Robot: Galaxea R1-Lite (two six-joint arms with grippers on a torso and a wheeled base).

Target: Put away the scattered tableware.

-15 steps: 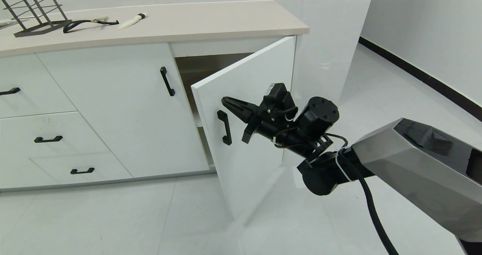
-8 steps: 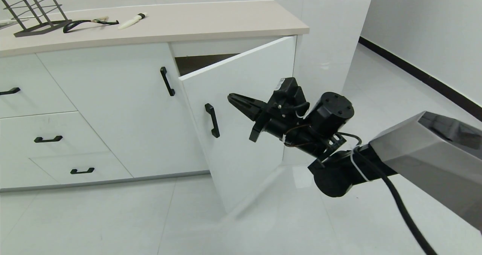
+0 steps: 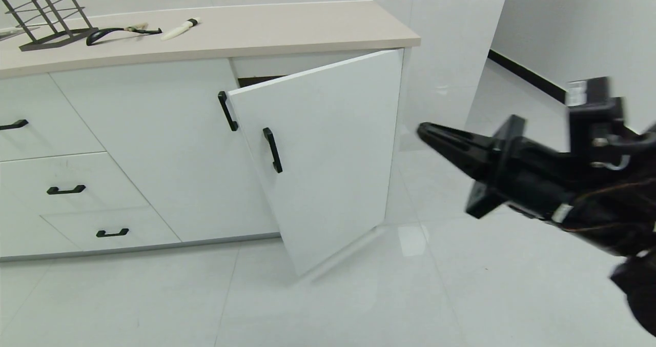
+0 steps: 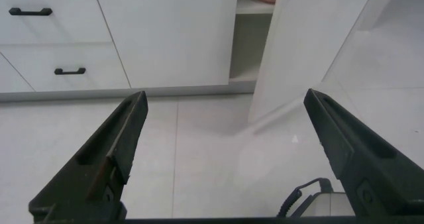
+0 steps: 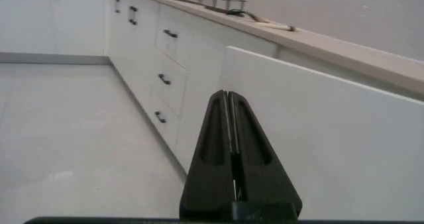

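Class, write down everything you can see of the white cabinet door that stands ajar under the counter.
The cabinet door is a flat, glossy white panel with one upright black bar handle near its free edge. Hinged on its right side below the beige counter, it stands partly open, a dark gap showing at its top. Nothing touches it; the right gripper, shut, is apart from it.

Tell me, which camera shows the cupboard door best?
The head view: the whole door, ajar, with its black handle. The left wrist view catches its lower part; the right wrist view shows its face past the right hand.
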